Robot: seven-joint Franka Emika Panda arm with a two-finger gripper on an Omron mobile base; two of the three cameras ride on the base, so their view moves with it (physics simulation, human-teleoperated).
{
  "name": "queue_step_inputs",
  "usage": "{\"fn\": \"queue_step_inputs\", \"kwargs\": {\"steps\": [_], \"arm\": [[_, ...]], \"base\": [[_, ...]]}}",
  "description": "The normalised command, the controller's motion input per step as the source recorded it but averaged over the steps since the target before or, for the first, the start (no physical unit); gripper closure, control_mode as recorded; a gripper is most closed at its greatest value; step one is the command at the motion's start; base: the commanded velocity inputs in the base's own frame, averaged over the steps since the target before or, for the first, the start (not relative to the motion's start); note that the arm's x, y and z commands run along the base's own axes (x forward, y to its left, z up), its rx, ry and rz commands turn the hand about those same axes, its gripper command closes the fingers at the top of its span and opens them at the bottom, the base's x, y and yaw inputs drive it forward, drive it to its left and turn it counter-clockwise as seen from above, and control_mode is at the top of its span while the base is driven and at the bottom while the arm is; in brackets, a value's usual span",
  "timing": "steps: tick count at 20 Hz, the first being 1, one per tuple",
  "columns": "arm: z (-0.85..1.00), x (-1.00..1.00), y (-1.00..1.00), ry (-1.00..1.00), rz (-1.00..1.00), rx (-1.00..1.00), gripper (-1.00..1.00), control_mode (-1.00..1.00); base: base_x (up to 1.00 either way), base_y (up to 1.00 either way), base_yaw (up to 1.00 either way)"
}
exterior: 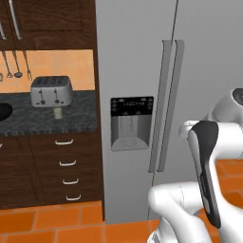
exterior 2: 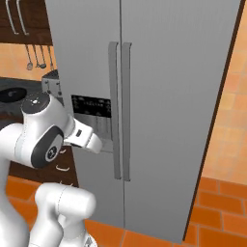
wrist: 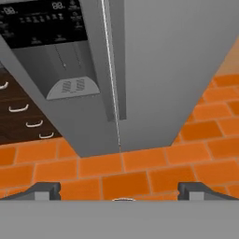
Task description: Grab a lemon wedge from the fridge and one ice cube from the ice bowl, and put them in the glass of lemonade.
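I see the fridge (exterior: pixel 190 95) straight ahead with both doors shut, its two long handles (exterior: pixel 166 104) side by side at the seam, so nothing inside it is visible to me. The dispenser recess (exterior: pixel 130 124) sits in the left door under a black panel. Left of the fridge, on the dark stone counter (exterior: pixel 71 118), the glass of lemonade (exterior: pixel 58 113) stands just in front of the silver toaster (exterior: pixel 51 91), holding pale yellow-green liquid. At the far left edge I catch part of the black ice bowl (exterior: pixel 4 111); its contents are hard to make out.

My arm is folded up in front of the fridge, the elbow high and the forearm reaching toward the dispenser door. In the hand view the gripper (wrist: pixel 120 190) points down toward the fridge base and the orange floor tiles (wrist: pixel 140 177), fingertips (wrist: pixel 44 190) spread wide apart with nothing between them.
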Motion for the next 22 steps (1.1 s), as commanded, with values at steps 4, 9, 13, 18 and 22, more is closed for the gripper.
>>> {"fn": "queue_step_inputs", "kwargs": {"steps": [4, 9, 13, 18, 22], "arm": [[0.01, 0.16, 0.18, -0.04, 0.01, 0.0, -1.0, -1.0], [0.26, 0.56, 0.26, -0.23, 0.0, 0.0, -1.0, -1.0], [1.0, 0.01, 0.06, -0.45, 0.09, -0.11, -1.0, -1.0], [0.91, -0.01, -0.39, -0.28, 0.06, -0.03, -1.0, -1.0], [0.24, 0.09, -0.24, -0.05, 0.02, -0.03, -1.0, -1.0]], "base": [[0.0, 0.0, 0.0], [0.0, 0.0, 0.0], [0.0, 0.0, 0.0], [0.0, 0.0, 0.0], [0.0, 0.0, 0.0]]}}
